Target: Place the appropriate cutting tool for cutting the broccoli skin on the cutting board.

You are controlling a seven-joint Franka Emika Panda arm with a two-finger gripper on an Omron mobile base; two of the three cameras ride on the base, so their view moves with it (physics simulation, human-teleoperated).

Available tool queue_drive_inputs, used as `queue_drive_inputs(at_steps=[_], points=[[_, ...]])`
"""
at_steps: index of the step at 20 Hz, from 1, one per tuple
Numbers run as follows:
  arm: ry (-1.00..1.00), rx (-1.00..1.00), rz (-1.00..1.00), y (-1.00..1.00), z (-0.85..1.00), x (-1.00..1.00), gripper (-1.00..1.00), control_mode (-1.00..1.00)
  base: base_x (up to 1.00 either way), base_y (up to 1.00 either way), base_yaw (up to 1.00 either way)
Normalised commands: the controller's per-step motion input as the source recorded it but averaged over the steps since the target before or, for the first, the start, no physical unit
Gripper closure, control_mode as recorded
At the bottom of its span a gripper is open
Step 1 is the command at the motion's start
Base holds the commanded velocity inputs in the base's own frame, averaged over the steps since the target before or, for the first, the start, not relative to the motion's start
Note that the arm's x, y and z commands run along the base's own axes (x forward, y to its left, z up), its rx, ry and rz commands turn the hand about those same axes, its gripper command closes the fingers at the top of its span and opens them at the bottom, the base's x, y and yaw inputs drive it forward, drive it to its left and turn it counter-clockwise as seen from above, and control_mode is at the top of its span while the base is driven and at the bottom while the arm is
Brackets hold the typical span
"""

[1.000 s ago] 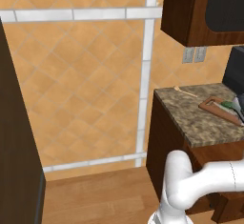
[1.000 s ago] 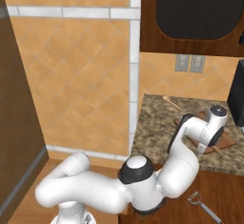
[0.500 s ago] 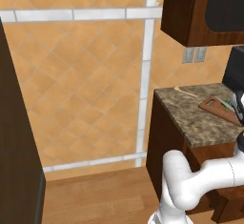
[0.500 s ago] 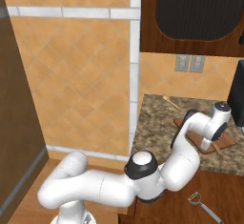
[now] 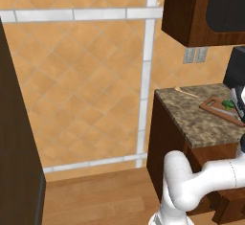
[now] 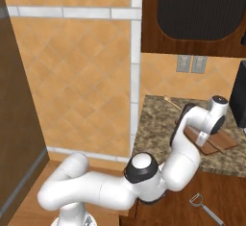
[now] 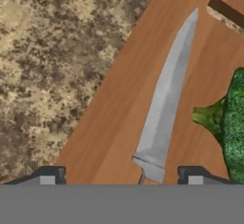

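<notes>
A knife (image 7: 167,99) with a long grey blade lies flat on the reddish-brown cutting board (image 7: 119,123), its tip pointing away from the hand. The green broccoli (image 7: 233,123) rests on the board just right of the blade. My gripper (image 7: 121,175) hovers low over the knife's handle end, open, its two fingertips (image 7: 50,175) standing wide on either side without touching the blade. From the left base view the cutting board (image 5: 213,105) sits at the right end of the counter with the broccoli (image 5: 228,104) on it. In the right base view the hand covers much of the cutting board (image 6: 222,144).
The speckled stone countertop (image 5: 186,111) carries a wooden spoon (image 5: 185,91) near the back wall. A dark appliance (image 6: 239,97) stands behind the board on the right. A peeler (image 6: 205,207) lies in the open wooden drawer below the counter. An upper cabinet (image 5: 201,8) hangs overhead.
The jaws have gone from shut to wide open, and the knife now lies free on the board. The arm has barely shifted.
</notes>
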Motion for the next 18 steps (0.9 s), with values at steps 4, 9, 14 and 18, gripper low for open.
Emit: queue_drive_inputs(at_steps=[4,9,14,18], points=[[-0.01,0.0,-0.01,0.74,0.59,-0.74,-1.0,-1.0,0.0,0.0,0.0],[0.0,-0.02,-0.04,1.0,0.44,-0.67,-1.0,-1.0,0.0,0.0,0.0],[0.0,-0.06,-0.03,1.0,0.14,-0.54,-1.0,-1.0,0.0,0.0,0.0],[0.02,-0.07,-0.02,1.0,0.08,-0.45,-1.0,-1.0,0.0,0.0,0.0]])
